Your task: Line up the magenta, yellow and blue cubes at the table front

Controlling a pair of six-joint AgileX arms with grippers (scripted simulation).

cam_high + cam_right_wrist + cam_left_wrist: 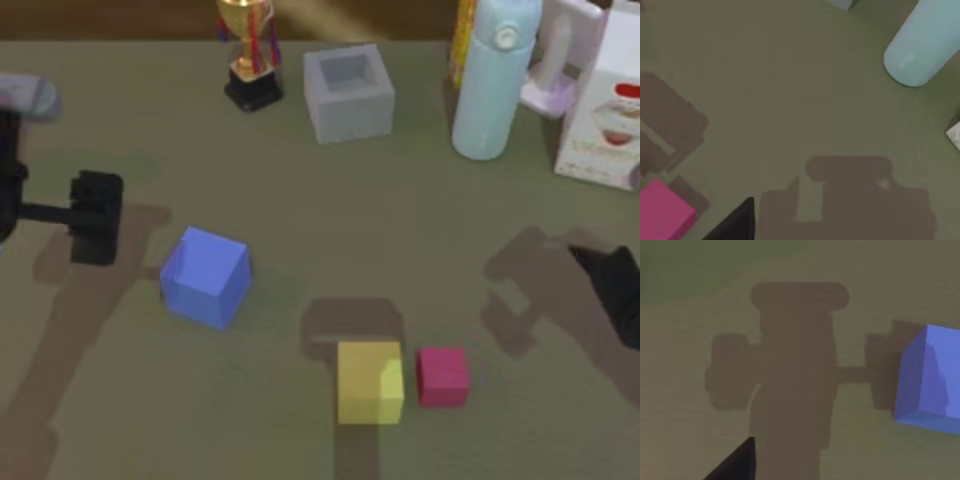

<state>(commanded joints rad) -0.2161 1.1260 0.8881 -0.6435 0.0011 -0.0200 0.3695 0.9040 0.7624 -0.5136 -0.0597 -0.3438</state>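
Left gripper (97, 217) beside blue cube (205, 277) — apart, not touching.

Soft, even light throws blurred brown arm shadows across the table (300, 200); all views look hazy.

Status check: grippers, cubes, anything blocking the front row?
Left gripper left of blue cube, empty. Right arm parked at right edge. Yellow cube and magenta cube side by side at front; blue apart. Path clear.

Cubes matte: blue cube (205, 277), yellow cube (369, 382), magenta cube (442, 377) (trophy (247, 50) glossy gold metal).
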